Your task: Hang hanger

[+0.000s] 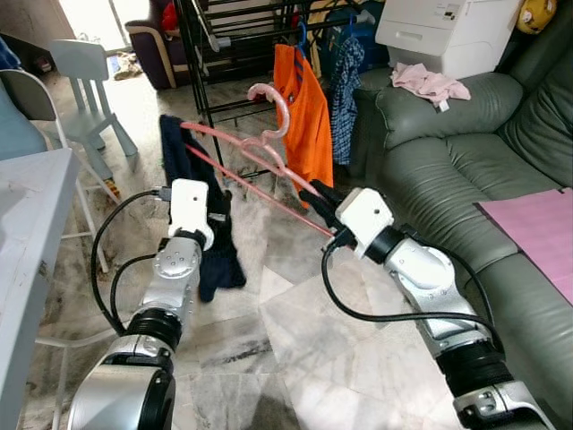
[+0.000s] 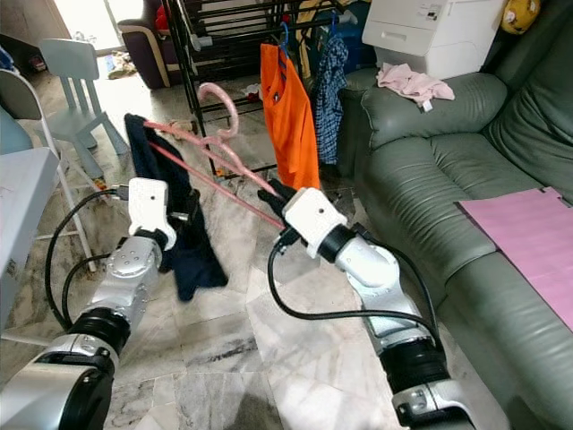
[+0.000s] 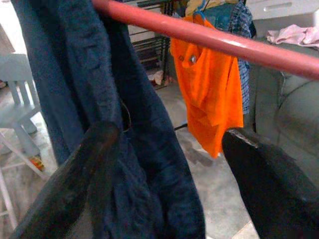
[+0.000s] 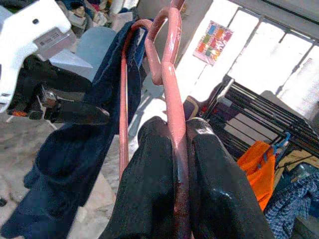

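1. Above the marble floor, the right gripper is clamped on the pink hanger.
2. Left gripper has its fingers apart beside the navy garment draped on the hanger's far end.
3. Drying rack stands just beyond; sofa borders the right.

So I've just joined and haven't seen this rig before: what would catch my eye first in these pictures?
The pink hanger held up mid-frame stands out: the right gripper is shut on its end, with a dark blue garment draped over the far side by the open left gripper. Behind it an orange shirt hangs on the black drying rack, beside a green sofa.
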You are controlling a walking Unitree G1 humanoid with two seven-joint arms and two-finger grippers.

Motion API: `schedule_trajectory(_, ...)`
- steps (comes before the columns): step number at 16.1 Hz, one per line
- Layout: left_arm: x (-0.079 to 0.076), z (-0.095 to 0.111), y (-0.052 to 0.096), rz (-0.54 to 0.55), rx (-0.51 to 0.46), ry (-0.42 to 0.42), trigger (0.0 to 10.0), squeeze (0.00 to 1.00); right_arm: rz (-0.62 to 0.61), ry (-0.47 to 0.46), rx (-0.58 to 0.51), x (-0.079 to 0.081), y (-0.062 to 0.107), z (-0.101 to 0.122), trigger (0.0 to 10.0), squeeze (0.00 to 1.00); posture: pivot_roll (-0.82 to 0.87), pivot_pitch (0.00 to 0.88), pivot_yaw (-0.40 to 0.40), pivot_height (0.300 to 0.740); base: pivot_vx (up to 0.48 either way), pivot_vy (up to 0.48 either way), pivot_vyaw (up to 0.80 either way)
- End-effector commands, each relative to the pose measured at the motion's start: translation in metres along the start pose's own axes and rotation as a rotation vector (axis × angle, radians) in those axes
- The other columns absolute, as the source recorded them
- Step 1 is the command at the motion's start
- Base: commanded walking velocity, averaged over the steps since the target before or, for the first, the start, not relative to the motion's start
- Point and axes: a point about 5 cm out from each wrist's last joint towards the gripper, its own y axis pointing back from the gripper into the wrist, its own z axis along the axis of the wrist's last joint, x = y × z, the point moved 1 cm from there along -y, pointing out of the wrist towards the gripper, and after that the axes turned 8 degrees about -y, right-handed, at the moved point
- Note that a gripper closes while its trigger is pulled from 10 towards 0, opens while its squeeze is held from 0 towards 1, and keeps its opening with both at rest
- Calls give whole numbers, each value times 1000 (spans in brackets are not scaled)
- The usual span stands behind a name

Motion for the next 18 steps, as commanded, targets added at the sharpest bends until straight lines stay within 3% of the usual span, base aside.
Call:
schedule_trajectory(1,3,3,-2,15,-3,0,3686,0,8,8,-82,-1,-4,18,10000,0,-179,0,85,740,0,0,0)
schedule_trajectory(2,7,3,-3,39,-2,-10,0,0,20,15,-75,-1,0,19,10000,0,-185,0,88,740,0,0,0)
schedule_trajectory(10,30,-6,2,110,17,-58,0,0,45,23,-10,-5,36,23,10000,0,-190,0,86,740,0,0,0)
schedule_trajectory(18,27,-6,2,101,11,-55,0,0,32,25,20,-9,42,24,10000,0,-192,0,88,740,0,0,0)
